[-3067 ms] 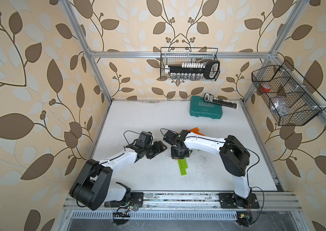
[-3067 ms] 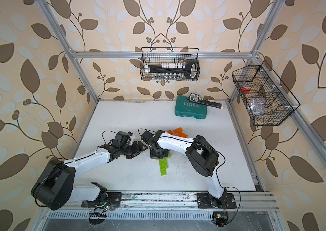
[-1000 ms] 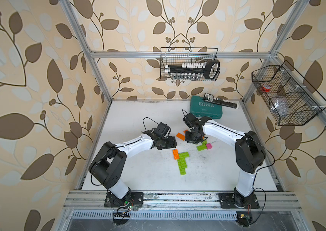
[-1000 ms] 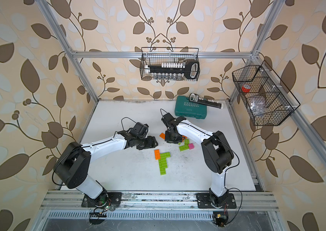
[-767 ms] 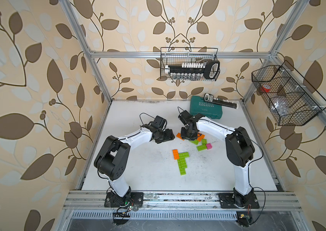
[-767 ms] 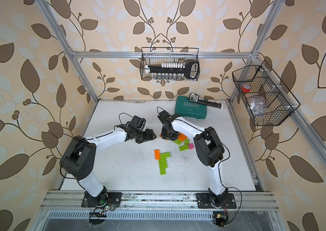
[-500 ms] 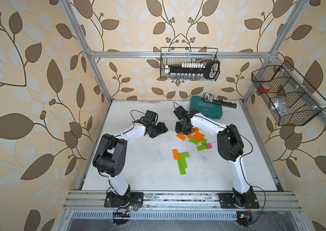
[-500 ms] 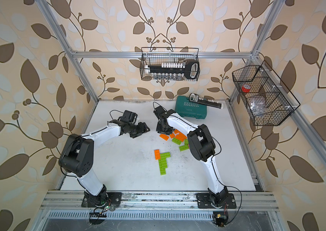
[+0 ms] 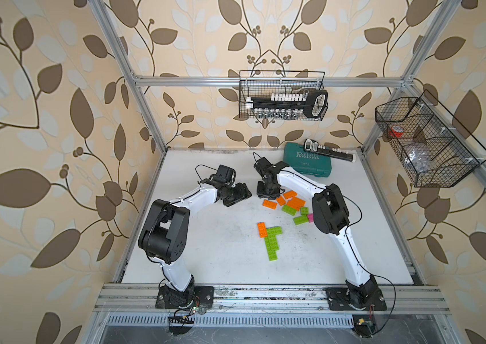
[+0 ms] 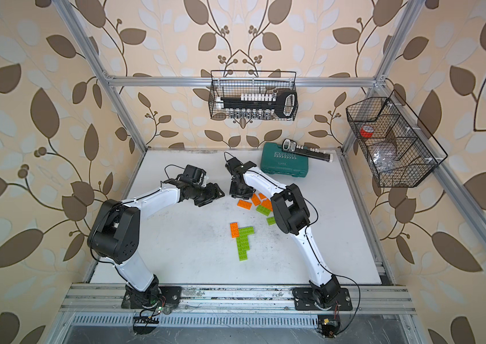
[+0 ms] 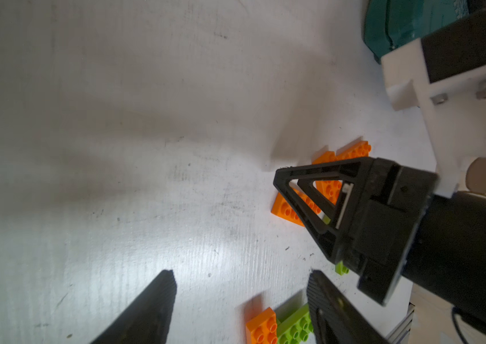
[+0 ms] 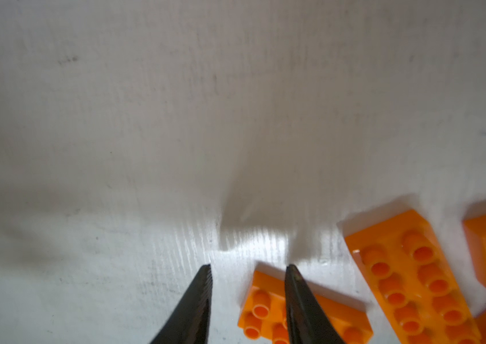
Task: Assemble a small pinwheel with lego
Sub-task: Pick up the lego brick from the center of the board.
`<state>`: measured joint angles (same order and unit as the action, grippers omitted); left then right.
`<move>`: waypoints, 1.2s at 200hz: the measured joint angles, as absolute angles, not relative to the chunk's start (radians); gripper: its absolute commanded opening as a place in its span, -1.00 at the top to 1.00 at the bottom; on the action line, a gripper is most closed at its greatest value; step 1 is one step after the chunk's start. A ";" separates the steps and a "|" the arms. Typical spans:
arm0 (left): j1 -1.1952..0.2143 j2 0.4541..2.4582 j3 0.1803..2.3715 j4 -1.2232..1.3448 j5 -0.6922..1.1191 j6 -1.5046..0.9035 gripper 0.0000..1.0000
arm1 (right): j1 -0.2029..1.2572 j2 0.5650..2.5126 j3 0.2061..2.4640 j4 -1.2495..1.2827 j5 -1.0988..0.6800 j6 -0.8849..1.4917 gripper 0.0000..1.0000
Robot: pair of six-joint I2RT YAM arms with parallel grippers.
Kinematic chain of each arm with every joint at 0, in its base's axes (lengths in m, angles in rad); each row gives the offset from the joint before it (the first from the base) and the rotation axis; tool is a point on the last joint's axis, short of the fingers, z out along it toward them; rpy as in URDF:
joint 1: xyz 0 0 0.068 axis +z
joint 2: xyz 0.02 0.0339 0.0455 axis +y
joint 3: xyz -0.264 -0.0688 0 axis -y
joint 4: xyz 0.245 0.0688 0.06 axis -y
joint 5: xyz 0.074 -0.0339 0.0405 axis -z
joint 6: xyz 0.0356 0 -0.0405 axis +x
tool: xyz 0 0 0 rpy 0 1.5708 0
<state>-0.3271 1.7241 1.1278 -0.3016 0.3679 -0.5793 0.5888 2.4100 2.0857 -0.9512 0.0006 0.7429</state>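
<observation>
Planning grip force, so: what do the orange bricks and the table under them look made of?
Orange bricks: likely hard moulded plastic, glossy; crisp studs and edges catch highlights. Table: seemingly a white semi-gloss board, laminate or plastic; streaky glare, fine lines and dark scuffs show.

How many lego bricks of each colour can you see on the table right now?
Orange bricks: 5 (4 loose, 1 in the joined shape)
Lime-green bricks: 6 (3 loose, apparently 3 in the joined shape)
Pink brick: 1
Total: 12 visible; the right arm may hide more.
</observation>
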 measured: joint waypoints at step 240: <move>-0.589 1.561 0.938 -0.287 0.238 -0.577 -0.47 | 0.582 2.119 1.790 -0.932 0.009 0.506 0.49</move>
<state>-0.5892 1.5612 0.9379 -0.2867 0.2379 -0.5766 0.5819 2.1193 1.7901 -0.9318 0.0090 0.5064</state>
